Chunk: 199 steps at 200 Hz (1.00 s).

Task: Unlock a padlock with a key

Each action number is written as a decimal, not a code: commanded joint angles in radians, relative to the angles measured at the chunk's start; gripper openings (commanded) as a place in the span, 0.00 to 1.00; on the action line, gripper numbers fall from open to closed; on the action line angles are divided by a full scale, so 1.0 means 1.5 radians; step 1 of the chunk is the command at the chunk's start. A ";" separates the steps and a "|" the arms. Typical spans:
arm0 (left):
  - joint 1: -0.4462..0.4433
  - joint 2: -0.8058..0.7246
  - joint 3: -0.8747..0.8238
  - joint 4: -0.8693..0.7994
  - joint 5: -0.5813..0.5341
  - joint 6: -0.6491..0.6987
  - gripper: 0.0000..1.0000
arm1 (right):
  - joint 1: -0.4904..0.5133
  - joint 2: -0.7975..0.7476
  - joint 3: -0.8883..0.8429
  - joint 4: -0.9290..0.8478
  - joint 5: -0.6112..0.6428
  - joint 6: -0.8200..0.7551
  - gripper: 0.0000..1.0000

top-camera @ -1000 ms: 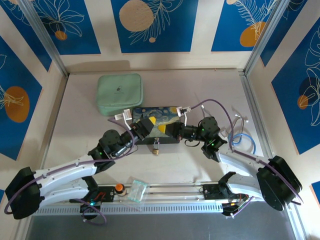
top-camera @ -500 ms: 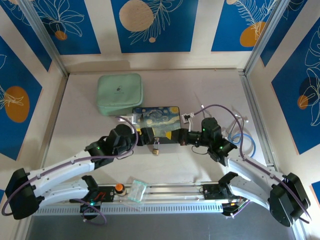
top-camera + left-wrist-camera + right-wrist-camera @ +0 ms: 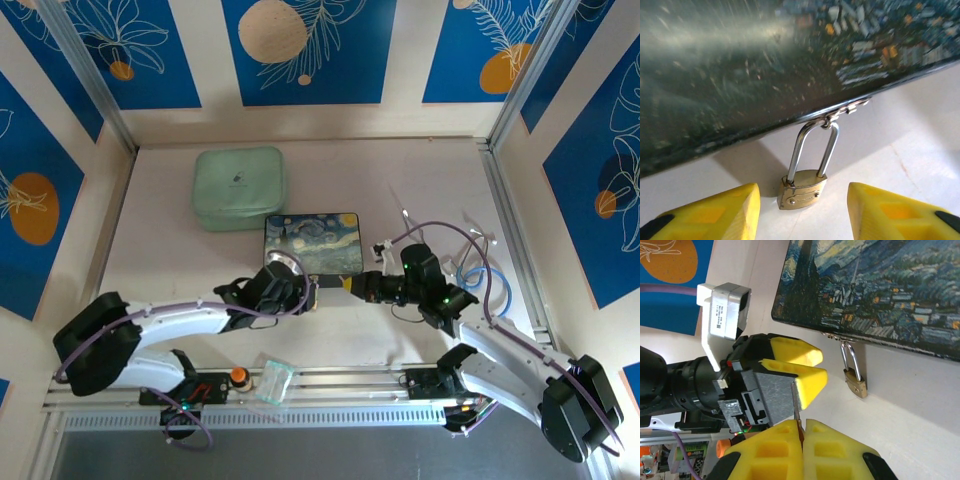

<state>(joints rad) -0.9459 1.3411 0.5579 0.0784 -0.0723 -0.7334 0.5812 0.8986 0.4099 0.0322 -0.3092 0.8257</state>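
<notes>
Far left on the table (image 3: 160, 250): one mint-green zip case (image 3: 238, 188), lying flat, just behind the left rear corner of the painted box (image 3: 312, 243) and well apart from both arms. Along the near edge, on the metal rail (image 3: 340, 385): one orange round knob (image 3: 238, 376) and, just to its right, one clear plastic packet (image 3: 274, 380)

Centre: one box, lid painted with a swirling night sky, front wall turned toward the arms. On that front wall, one small hasp (image 3: 840, 111); through its ring, the closed silvery shackle (image 3: 812, 147) of one brass padlock (image 3: 801, 190), body lying on the table just in front of the box. Left gripper (image 3: 804, 215) low on the table, two yellow fingertips (image 3: 715, 212) spread wide, one on each side of the padlock, touching neither body nor shackle, holding nothing

Just right of it: right gripper (image 3: 802, 440), yellow pads pressed together on one thin pale key (image 3: 796, 407), blade poking out of the pinch. Key apart from the padlock, with the left gripper's nearer finger close by the blade tip; contact there impossible to tell

Far right: bent silver wire pieces (image 3: 478, 240), number unclear, and one blue cable loop (image 3: 490, 285) near the right arm
</notes>
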 commanded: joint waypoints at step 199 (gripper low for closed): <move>-0.041 0.102 -0.039 0.200 -0.036 -0.179 0.00 | 0.008 0.012 -0.091 0.073 0.017 0.103 0.00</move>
<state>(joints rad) -1.0019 1.5333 0.5499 0.2840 -0.1051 -0.8650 0.5850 0.9012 0.2890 0.1017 -0.2821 0.8951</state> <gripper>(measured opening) 0.112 0.049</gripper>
